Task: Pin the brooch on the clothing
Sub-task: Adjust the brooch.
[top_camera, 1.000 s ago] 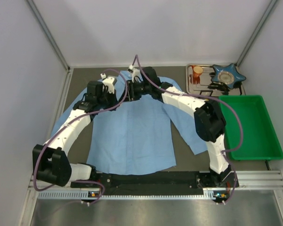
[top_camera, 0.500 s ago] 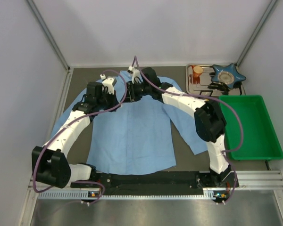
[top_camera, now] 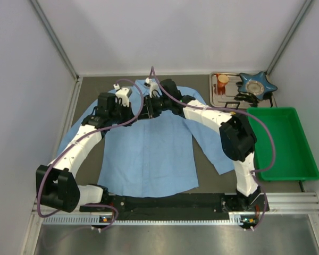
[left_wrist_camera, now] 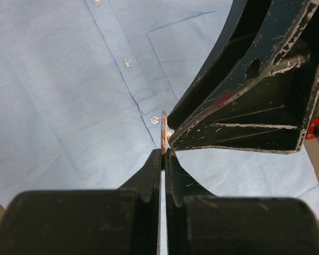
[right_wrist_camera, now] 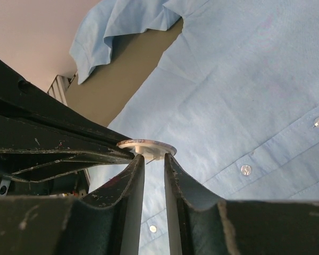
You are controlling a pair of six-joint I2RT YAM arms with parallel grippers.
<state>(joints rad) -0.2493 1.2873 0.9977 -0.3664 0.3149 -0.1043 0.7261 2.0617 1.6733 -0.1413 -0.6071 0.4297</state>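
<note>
Big lt-blue shirt [top_camera: 149,154] lies flat, front up, on the dark table, collar at the far end. To the R sits a green tray [top_camera: 303,166]. Behind it is a small metal tray [top_camera: 229,99] w/ a blue star-shaped thing [top_camera: 257,84] and an orange cup [top_camera: 222,79]. Both arms reach in over the shirt's upper chest. Left gripper [left_wrist_camera: 163,155] has its fingers pressed together, pinching the brooch [right_wrist_camera: 147,144] by its rim. Right gripper [right_wrist_camera: 150,158] meets it from the other side, tips nearly closed on the nub under the disc. The brooch is held above the button strip, near a shirt button [left_wrist_camera: 154,119], clear of the cloth.
</note>
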